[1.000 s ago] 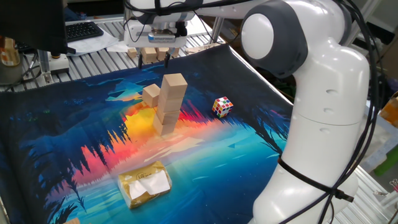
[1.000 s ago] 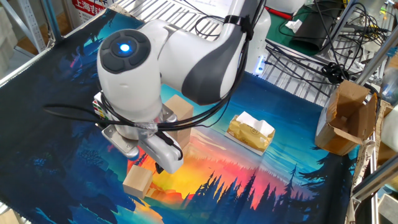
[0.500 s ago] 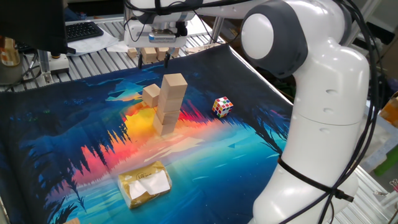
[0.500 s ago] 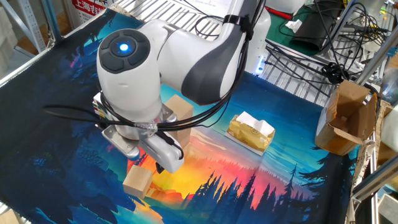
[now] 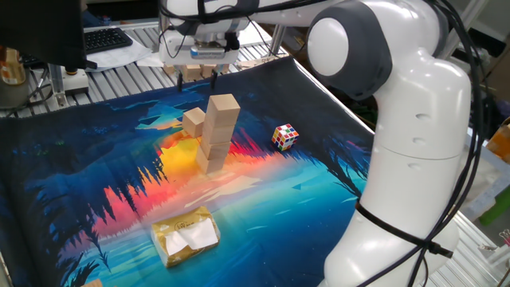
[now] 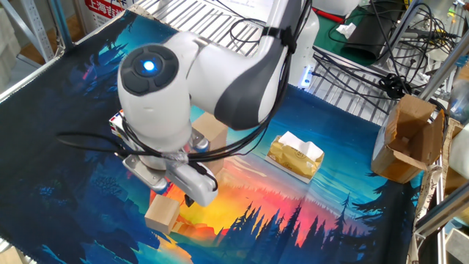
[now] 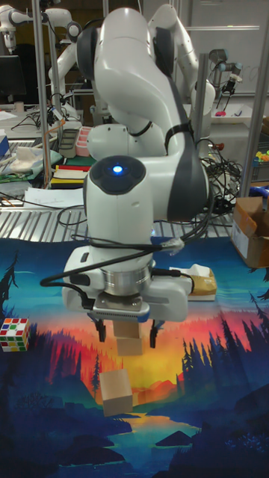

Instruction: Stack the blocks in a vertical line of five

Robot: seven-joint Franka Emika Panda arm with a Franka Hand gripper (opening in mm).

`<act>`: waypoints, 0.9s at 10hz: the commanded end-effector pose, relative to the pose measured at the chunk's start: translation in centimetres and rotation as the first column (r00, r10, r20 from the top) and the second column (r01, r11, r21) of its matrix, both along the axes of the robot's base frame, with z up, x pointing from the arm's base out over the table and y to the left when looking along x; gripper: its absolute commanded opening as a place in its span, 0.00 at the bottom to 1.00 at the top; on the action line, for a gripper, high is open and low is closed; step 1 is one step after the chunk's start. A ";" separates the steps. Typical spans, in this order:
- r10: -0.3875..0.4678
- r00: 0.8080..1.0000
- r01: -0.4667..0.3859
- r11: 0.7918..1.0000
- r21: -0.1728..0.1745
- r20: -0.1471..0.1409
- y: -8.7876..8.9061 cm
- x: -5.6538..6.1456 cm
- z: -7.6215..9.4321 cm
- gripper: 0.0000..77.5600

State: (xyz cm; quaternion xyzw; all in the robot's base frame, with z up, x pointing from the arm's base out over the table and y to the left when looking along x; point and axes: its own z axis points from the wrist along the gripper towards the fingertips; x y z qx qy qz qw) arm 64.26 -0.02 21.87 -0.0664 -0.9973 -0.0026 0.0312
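Observation:
A tall stack of light-tan wooden blocks stands mid-mat, its upper blocks slightly offset from the lower ones. One more block lies loose on the mat just behind-left of the stack, and it shows again as the block and the block. My gripper hovers above and beyond the stack, open and empty. In the tall fixed view the gripper frames the stack's lower blocks. The arm hides most of the stack in the other fixed view.
A multicoloured puzzle cube sits right of the stack. A yellowish wrapped packet lies near the mat's front. A cardboard box stands off the mat's edge. Metal racks with cables and a keyboard surround the mat.
The gripper has barely moved. The blocks have not moved.

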 end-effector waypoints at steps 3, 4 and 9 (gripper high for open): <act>0.076 0.997 -0.076 0.997 -0.023 0.004 -1.3 1.2 -1.9 1.00; 0.083 0.997 -0.083 0.996 -0.022 0.006 -1.6 1.4 -2.2 1.00; 0.082 0.996 -0.081 0.997 -0.017 0.026 -1.7 1.0 -4.4 1.00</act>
